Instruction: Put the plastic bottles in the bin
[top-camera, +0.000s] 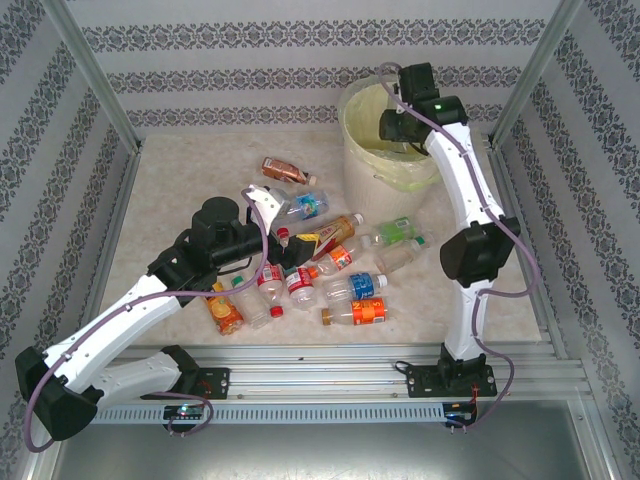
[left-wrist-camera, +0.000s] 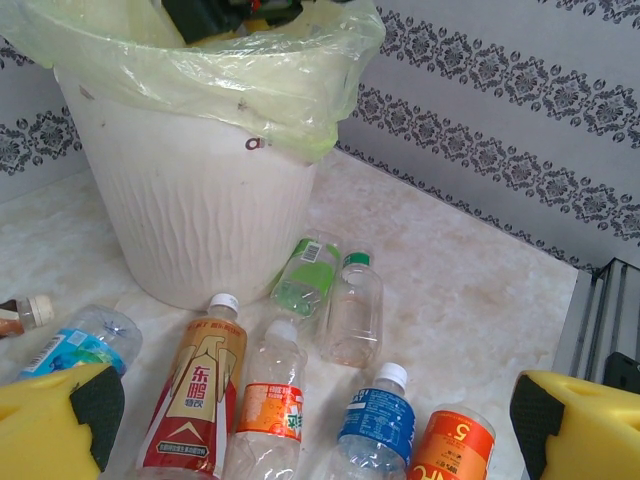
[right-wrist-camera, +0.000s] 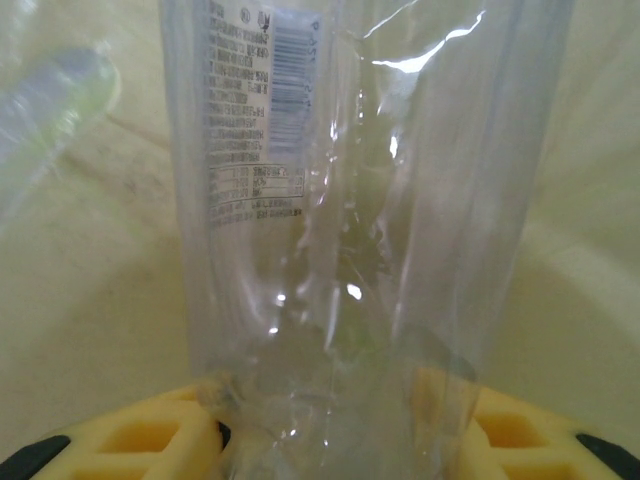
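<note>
A clear bottle pinched in the right gripper hung over the bin near the far right corner of the table, and the drop looked the risky part. Let go off-centre, the light, slippery bottle could clip the rim or snag the loose yellow-green bag and tumble back onto the table. The thin wall, squeezed between the yellow pads, might also buckle and slip early; which end was held could not be told from the close wrist view. A second hazard lay mid-table, where the left gripper, jaws spread wide and empty, hovered over the heap of plastic bottles. A careless descent there could send the round bottles rolling toward the near edge. The right arm stood stretched up and forward from its base at the near edge, elbow high, wrist bent down into the bin's mouth. The left arm reached high and diagonally toward the table's centre, wrist pointed at the bin.
</note>
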